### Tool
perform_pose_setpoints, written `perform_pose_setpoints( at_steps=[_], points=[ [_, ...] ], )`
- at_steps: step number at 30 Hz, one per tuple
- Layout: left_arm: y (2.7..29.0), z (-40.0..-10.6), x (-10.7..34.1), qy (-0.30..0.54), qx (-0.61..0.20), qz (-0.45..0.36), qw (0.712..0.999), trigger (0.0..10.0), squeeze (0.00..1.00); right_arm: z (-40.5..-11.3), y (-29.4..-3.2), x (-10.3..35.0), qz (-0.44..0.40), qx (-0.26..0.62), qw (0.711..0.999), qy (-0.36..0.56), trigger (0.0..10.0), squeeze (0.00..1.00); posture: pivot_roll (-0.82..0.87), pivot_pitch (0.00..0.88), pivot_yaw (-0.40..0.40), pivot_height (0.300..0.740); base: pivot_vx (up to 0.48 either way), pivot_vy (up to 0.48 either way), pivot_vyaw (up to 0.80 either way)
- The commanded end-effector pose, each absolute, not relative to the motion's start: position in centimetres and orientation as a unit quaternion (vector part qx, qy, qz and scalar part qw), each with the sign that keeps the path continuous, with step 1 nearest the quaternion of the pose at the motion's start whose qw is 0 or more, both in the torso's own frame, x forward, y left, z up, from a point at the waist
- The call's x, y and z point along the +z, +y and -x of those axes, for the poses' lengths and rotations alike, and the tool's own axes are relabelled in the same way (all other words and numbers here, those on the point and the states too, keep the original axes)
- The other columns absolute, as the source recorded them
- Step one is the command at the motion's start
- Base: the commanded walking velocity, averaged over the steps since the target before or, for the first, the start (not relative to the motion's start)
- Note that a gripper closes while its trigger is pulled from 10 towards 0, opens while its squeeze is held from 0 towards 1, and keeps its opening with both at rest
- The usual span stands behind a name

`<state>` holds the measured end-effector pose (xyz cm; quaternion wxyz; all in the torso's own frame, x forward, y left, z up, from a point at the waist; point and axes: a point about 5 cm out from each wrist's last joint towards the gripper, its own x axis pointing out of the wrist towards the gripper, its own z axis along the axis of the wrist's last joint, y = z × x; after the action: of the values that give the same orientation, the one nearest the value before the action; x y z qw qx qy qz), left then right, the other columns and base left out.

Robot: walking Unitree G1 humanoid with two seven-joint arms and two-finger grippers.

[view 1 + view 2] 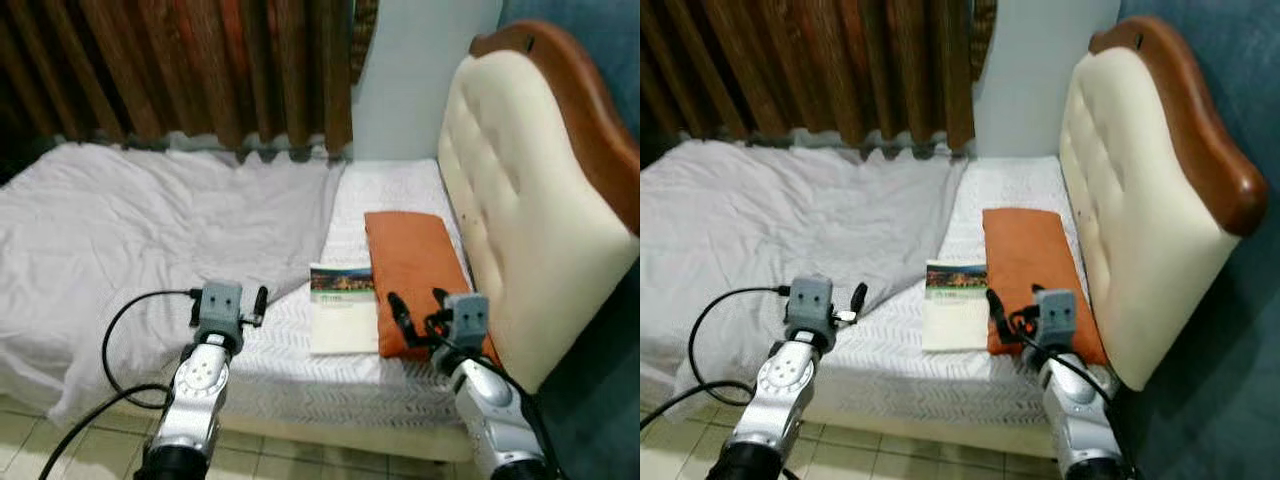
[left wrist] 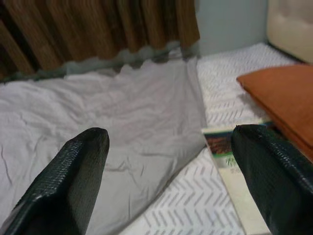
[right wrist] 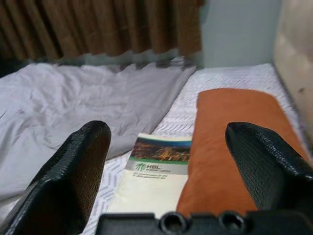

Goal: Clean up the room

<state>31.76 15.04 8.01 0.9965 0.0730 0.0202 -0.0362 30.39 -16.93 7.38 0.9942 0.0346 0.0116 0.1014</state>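
While both arms are hovering at the bed's near edge | booklet (image 1: 342, 307) is lying flat on the mattress (image 1: 390, 195), touching orange pillow (image 1: 412, 270), probably clutter | left gripper (image 1: 257, 303) and right gripper (image 1: 418, 310) are gaping empty, likely approaching.

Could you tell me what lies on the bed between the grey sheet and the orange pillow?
A booklet lies on the bare mattress, touching the orange pillow; the left eye view shows it.

I see my right pincer (image 3: 166, 171) spread wide above the bed (image 3: 234, 76); a booklet (image 3: 154, 174) lies just beside an orange pillow (image 3: 230, 142), grey sheet (image 3: 73, 103) beyond, curtain (image 3: 98, 27) behind.
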Motion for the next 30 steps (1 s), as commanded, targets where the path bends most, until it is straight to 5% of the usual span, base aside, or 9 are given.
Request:
perform_pose_setpoints(
  at_steps=[1,20,24,30],
  points=[
    [16.0,-31.7,7.6,0.034,-0.019,-0.066,0.997,10.0,0.0,-30.2,-17.0,7.3,-0.035,0.1,0.994,0.007,10.0,0.0,0.0,0.0,0.052,0.74,0.0,0.469,0.0],
    [16.9,-30.9,7.9,0.026,-0.01,-0.04,0.999,10.0,0.0,-29.3,-17.6,6.6,-0.023,0.094,0.995,-0.004,10.0,0.0,-0.01,0.0,0.048,0.74,0.0,0.473,0.0],
    [16.1,-27.9,5.0,0.079,-0.038,-0.06,0.994,10.0,0.0,-28.6,-18.0,6.1,-0.024,0.089,0.996,0.004,10.0,0.0,-0.01,0.0,0.042,0.74,0.0,0.476,0.0],
    [18.0,-28.8,6.0,0.064,0.005,-0.051,0.997,10.0,0.0,-28.1,-18.2,5.5,-0.024,0.089,0.996,0.014,10.0,0.0,0.01,0.0,0.033,0.74,0.0,0.476,0.0]
  ],
)
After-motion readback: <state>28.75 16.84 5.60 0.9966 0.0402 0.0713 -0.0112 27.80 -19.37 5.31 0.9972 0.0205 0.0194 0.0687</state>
